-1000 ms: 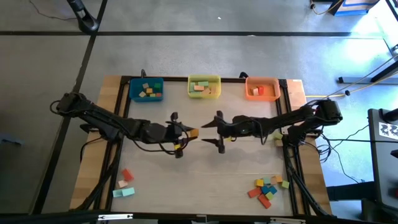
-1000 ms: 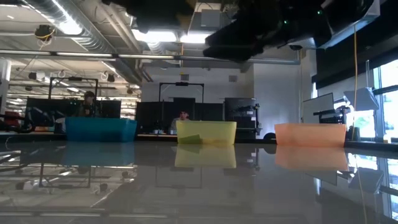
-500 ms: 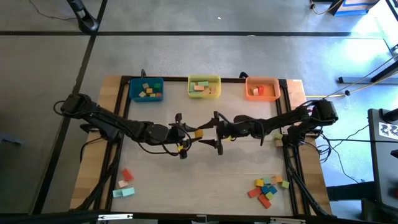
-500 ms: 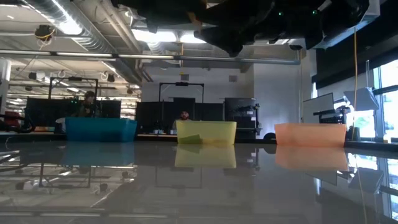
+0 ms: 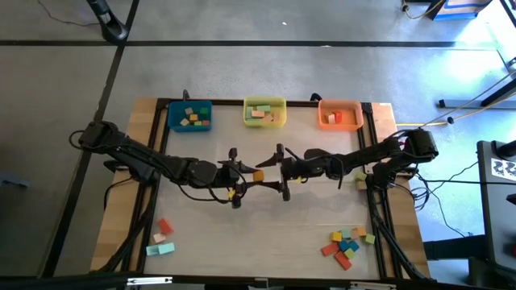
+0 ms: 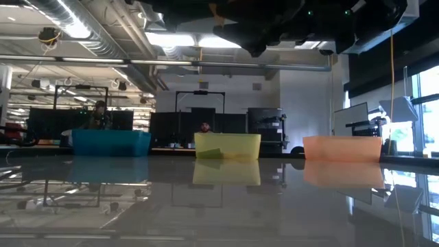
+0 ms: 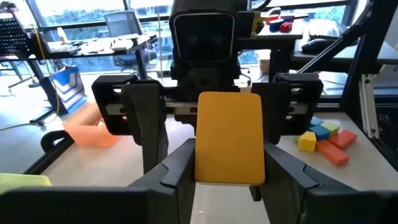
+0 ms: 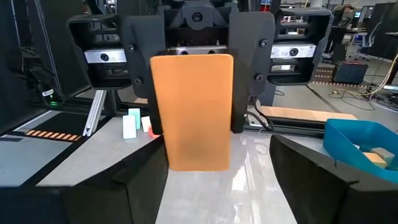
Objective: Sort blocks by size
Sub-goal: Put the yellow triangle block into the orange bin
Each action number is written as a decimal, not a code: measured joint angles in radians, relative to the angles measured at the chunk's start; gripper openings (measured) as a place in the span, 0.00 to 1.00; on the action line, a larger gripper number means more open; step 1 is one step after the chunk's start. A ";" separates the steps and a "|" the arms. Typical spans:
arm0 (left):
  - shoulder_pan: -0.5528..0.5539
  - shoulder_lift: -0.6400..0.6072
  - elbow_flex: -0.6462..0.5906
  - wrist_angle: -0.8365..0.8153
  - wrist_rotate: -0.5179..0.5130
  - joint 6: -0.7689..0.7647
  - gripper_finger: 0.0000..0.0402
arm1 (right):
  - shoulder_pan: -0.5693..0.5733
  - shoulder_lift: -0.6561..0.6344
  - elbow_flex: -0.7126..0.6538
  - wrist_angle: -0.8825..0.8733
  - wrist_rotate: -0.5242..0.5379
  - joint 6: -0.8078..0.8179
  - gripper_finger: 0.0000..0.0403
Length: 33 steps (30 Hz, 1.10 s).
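Note:
A flat orange block [image 5: 258,174] is held in the air over the middle of the table, between my two arms. My left gripper [image 5: 250,175] comes from the table's left and is shut on it. My right gripper [image 5: 280,172] faces it from the right, open wide, with its fingers [image 8: 144,186] standing on either side of the block's free end [image 8: 193,112] and touching nothing. Loose blocks lie on the table at the front left [image 5: 161,238] and the front right [image 5: 347,244]. My left gripper pinches the orange block by its two long sides [image 7: 202,165] between its two fingers, at the end nearest the wrist. The fingers come level from the table's left and lie along the block. The block sticks out past them toward my right gripper, clear of the table.
A blue bin [image 5: 190,116], a yellow bin [image 5: 264,112] and an orange bin [image 5: 339,114] stand in a row at the far edge, each with blocks inside. The table has a dark frame [image 5: 157,153] along its sides.
My left gripper has carried the orange block toward the table's right, and my right gripper has come a little toward the left. The block's free end now stands between the right gripper's open fingers.

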 joint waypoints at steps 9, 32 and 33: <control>0.000 0.006 0.000 0.019 0.000 0.005 0.32 | 0.000 0.016 0.018 0.008 -0.033 -0.001 0.55; 0.004 0.006 0.000 0.009 -0.001 0.014 0.32 | 0.000 0.037 0.061 -0.042 -0.060 -0.029 0.33; 0.004 0.006 0.000 0.009 -0.001 0.014 0.32 | 0.000 0.037 0.061 -0.042 -0.060 -0.029 0.33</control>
